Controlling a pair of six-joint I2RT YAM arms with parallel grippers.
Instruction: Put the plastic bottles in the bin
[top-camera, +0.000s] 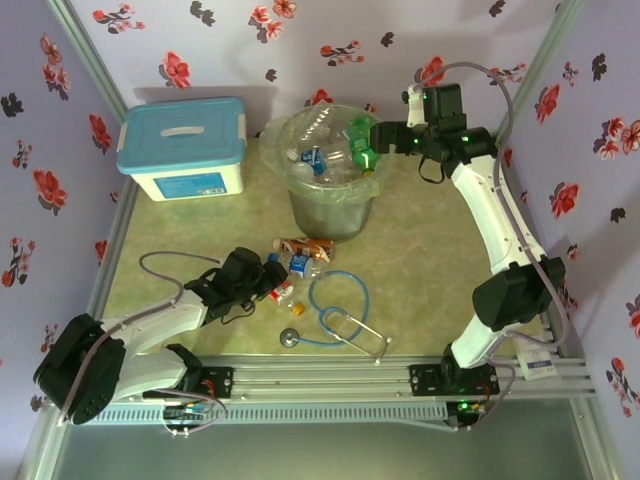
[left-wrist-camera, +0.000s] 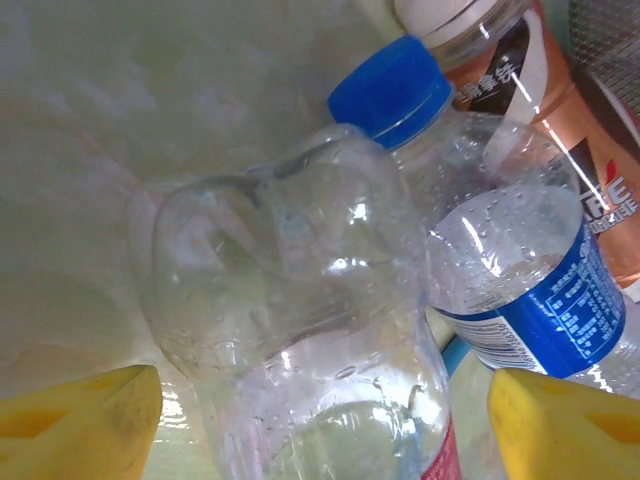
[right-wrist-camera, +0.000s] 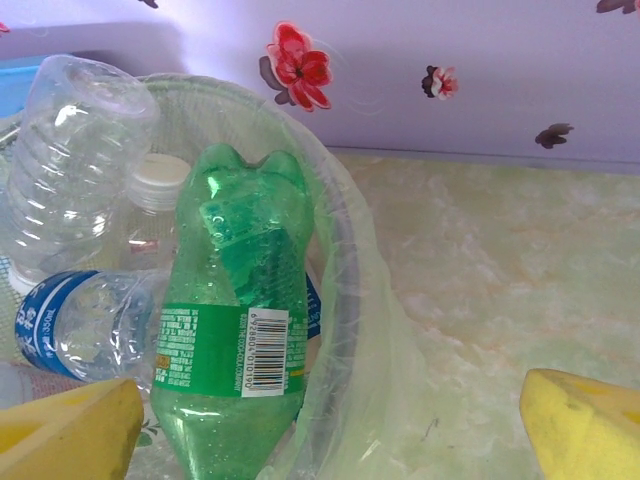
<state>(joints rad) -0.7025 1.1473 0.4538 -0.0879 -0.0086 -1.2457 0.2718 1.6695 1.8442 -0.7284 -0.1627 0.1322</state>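
Standing wide apart, the yellow pads of the left gripper flank a clear bottle lying on the table, with a sliver of space showing on either side, so nothing is clasped. Just beyond it lies a blue-capped bottle, and past that an orange-labelled bottle with a white cap. That makes three bottles on the table, clustered near its middle between the bin and the near edge.

Over at the bin's right rim, the right gripper is also spread wide and holds nothing. A green bottle sits base-up just inside the rim, close beside one pad and well clear of the other. Behind it in the bin I count a ribbed bottle, a white-capped bottle and a blue-labelled bottle, so four that I can make out; whatever lies deeper is too jumbled to count.

The one bin, grey-green with a clear bag liner, stands mid-table toward the far edge. One white box with a light-blue lid sits in the far left corner, and one stethoscope with blue tubing lies by the near edge. The tabletop is pale green and marbled, and the walls are lilac with red and dark flowers.
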